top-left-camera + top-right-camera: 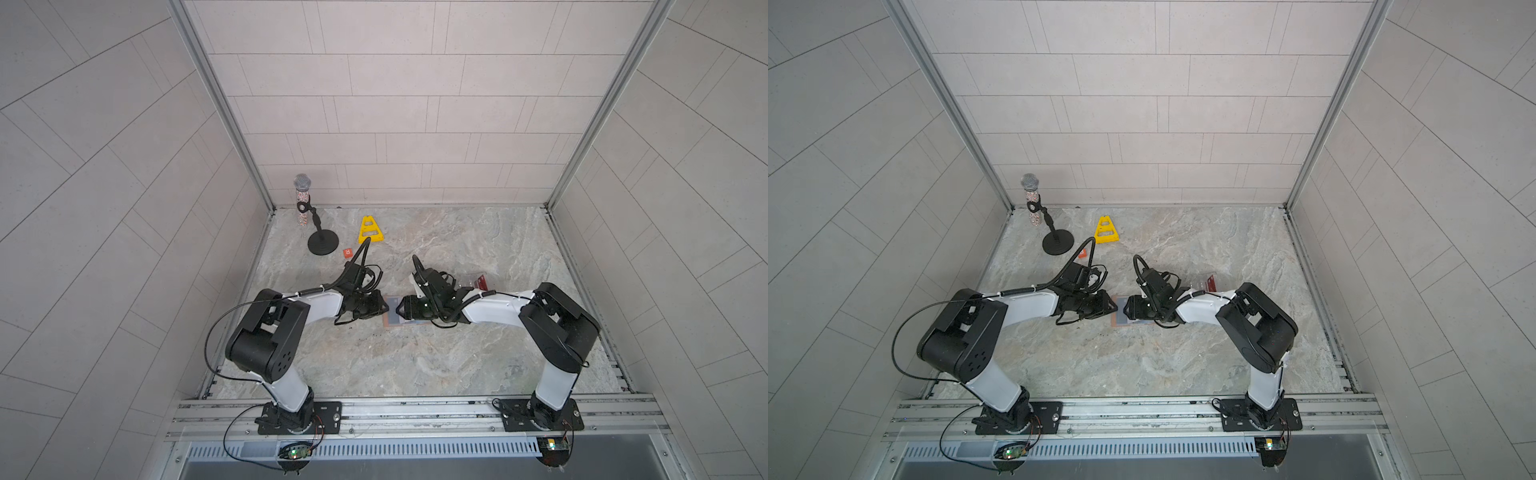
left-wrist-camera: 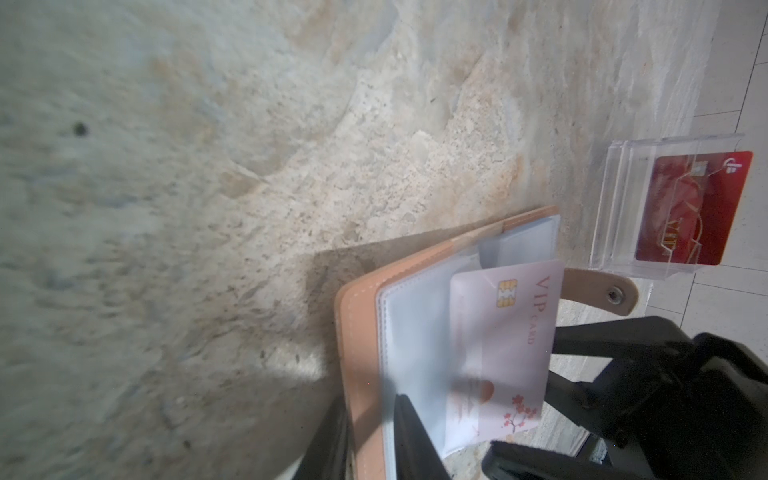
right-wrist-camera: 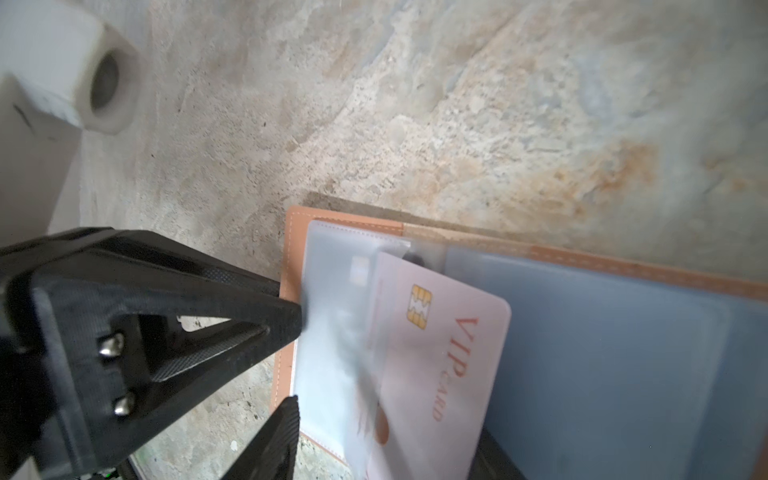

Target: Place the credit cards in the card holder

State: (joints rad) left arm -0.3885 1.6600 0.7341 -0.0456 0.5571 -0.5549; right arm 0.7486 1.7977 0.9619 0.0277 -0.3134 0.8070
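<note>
A marbled grey worktop (image 1: 415, 365) seen from above, with two robot arms meeting near its middle. Between them the card holder (image 1: 391, 316) lies open and flat, tan cover down, blue-grey inside facing up. A pale pink card (image 3: 440, 353) marked "VIP CARD", with a gold chip, sits partly tucked under a clear sleeve (image 2: 415, 332) of the holder, skewed, its outer end sticking out over the open holder. The left gripper (image 3: 293, 368) is at the holder's opposite edge, jaws narrowly apart, one tip touching the sleeve; nothing is pinched between them. The right gripper (image 1: 398, 309) is at the card's free end, jaws spread wide on either side of it, not clamping it. Well apart, beyond the right arm, a red card (image 2: 690, 208) stands in a clear plastic box (image 2: 615, 199).
</note>
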